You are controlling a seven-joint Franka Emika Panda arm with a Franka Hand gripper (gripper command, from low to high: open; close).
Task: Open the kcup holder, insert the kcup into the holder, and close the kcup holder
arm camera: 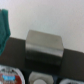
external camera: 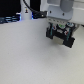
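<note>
1. While my gripper (external camera: 59, 36) hangs above the pale table (external camera: 30, 60) on the exterior view's right, my wrist view shows its teal-green fingers (external camera: 50, 34) parted, though I cannot tell whether anything is held between them.
2. Behind my arm, on the exterior view's left, a strip of dark clutter (external camera: 12, 19) with a small blue light runs along the far edge of the table.
3. From my wrist view, the kcup holder's grey metal handle shows in the middle; the black holder itself spans the whole width of the view.
4. Its panels are too soft to make out, so I cannot tell whether a drawer is out or in.
5. In the black holder I see a pod with a white and reddish top (arm camera: 10, 76) and a paler round pod (arm camera: 38, 77) just beside it.
6. The teal-green shape (arm camera: 4, 27) at the picture's edge is one of my fingers.
</note>
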